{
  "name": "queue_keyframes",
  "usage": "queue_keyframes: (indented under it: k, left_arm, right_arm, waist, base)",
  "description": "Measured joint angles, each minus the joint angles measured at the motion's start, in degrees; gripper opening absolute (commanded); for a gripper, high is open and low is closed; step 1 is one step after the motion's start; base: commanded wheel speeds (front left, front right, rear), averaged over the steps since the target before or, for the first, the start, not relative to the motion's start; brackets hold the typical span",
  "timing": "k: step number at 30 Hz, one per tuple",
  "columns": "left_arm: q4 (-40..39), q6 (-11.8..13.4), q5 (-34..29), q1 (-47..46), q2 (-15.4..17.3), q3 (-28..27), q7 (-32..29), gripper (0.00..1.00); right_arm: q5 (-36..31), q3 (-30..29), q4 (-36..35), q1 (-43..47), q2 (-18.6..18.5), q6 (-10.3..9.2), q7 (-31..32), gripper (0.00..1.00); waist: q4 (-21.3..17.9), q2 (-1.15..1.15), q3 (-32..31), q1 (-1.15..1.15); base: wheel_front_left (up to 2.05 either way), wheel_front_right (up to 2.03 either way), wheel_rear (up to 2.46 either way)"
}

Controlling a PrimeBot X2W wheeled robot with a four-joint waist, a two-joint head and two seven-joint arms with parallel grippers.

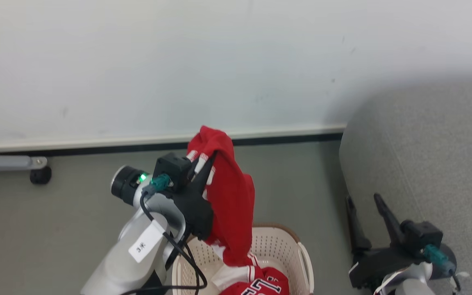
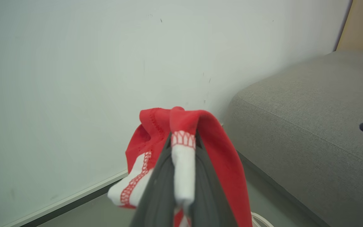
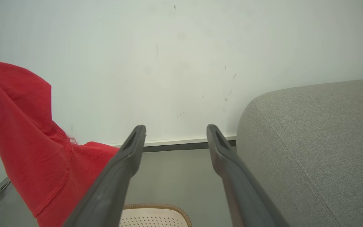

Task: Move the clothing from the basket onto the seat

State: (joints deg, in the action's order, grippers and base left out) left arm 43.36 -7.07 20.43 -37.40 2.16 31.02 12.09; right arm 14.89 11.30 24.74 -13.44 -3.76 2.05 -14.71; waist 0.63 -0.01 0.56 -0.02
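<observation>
The left gripper [image 1: 210,159] is clamped on red clothing [image 1: 234,200], held above the basket [image 1: 279,246], the lower end hanging at the basket's far rim. The right gripper [image 1: 363,200] has its jaws spread, holding nothing, beside the seat's [image 1: 424,155] edge.

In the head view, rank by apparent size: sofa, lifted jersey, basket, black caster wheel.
Largest: sofa, by far.
Next: lifted jersey and basket look alike; the basket is cut off at the frame's bottom edge, so unranked.
Smallest: black caster wheel, though it sits farther away.
</observation>
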Motion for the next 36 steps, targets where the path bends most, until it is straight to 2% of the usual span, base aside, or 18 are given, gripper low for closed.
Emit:
queue_keyframes:
  k: [13,23,28,36]
  left_arm:
    - [-5.1,-0.1,3.5,1.8,0.0,4.1,-3.6,0.0]
    - [-9.5,0.0,6.8,1.6,0.1,8.7,-6.5,0.0]
    - [-11.8,0.2,9.0,1.1,0.0,11.3,-8.0,0.0]
    - [-14.4,2.0,12.3,-0.9,0.1,14.8,-10.0,0.0]
  right_arm:
    - [-1.3,5.1,-0.5,1.8,0.3,1.6,0.0,1.0]
    - [-3.5,15.6,2.1,0.5,0.6,4.01,0.0,1.0]
    - [-3.3,18.6,4.3,-1.9,0.5,4.05,0.0,1.0]
    - [-1.1,24.8,8.5,-7.2,0.5,4.52,0.5,1.0]
  waist:
    - [0.9,0.0,-6.5,0.01]
    - [0.9,0.01,-7.7,0.02]
    - [1.2,0.01,-7.7,0.02]
    - [2.2,0.01,-7.3,0.02]
  base:
    - [0.0,0.0,0.0]
    - [0.0,0.0,0.0]
    - [0.0,0.0,0.0]
    - [0.0,0.0,0.0]
